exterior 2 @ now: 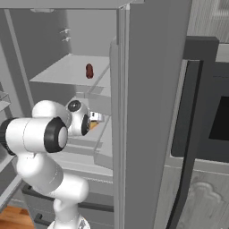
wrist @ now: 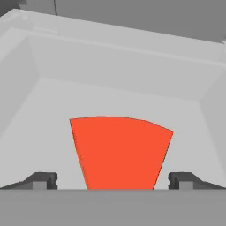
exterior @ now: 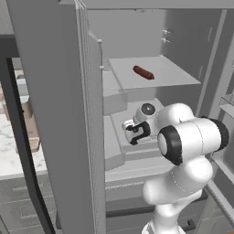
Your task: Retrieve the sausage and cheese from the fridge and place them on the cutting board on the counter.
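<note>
The fridge (exterior: 183, 41) stands open. On its upper shelf lies the dark reddish sausage (exterior: 143, 72) (exterior 2: 89, 70), untouched. My arm reaches into a lower grey bin. There the orange-red cheese (wrist: 120, 152) lies flat on the bin floor, and a sliver of this cheese (exterior 2: 93, 125) peeks out beside the hand. My gripper (wrist: 114, 181) (exterior: 131, 132) (exterior 2: 95, 117) is open, one dark fingertip on each side of the wedge's near end, apart from it. On the white counter (exterior: 9, 153) at the left, the light-brown cutting board (exterior: 31, 125) is partly behind the door's dark handle.
The open left fridge door (exterior: 59, 100) rises between the fridge interior and the counter. The right door (exterior 2: 147, 89) stands close beside the arm, with a dark oven front (exterior 2: 210, 120) past it. Bin walls (wrist: 119, 75) enclose the cheese on three sides.
</note>
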Tool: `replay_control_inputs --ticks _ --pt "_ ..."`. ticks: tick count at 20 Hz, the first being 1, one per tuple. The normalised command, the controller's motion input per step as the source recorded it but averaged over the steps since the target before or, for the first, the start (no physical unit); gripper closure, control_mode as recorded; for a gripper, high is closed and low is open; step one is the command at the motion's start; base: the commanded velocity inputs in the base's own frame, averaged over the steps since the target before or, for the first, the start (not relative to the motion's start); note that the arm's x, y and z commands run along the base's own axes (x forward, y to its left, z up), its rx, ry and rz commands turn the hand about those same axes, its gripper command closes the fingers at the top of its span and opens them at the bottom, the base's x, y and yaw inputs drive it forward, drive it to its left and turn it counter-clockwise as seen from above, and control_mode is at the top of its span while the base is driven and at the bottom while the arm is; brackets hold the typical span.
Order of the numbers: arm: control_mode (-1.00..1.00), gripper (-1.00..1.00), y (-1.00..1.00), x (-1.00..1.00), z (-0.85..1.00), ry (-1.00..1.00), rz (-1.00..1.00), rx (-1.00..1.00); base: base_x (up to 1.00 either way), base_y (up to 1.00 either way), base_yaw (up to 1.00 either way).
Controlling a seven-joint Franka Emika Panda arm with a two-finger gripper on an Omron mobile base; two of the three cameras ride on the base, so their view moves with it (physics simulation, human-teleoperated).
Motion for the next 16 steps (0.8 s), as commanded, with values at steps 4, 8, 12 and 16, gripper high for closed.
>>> replay_control_inputs --ticks 4,8,12,16 --pt "-1.00 -1.00 0.00 0.27 -0.33 0.00 0.00 0.01 0.00 0.00 0.00" --pt "-1.00 -1.00 0.01 0.29 -0.39 0.00 0.00 0.00 0.00 0.00 0.00" --pt "-1.00 1.00 0.01 0.08 -0.23 0.00 0.00 0.00 0.00 0.00 0.00" --pt "-1.00 1.00 0.00 0.00 0.00 0.00 0.00 0.00 0.00 0.00 0.00"
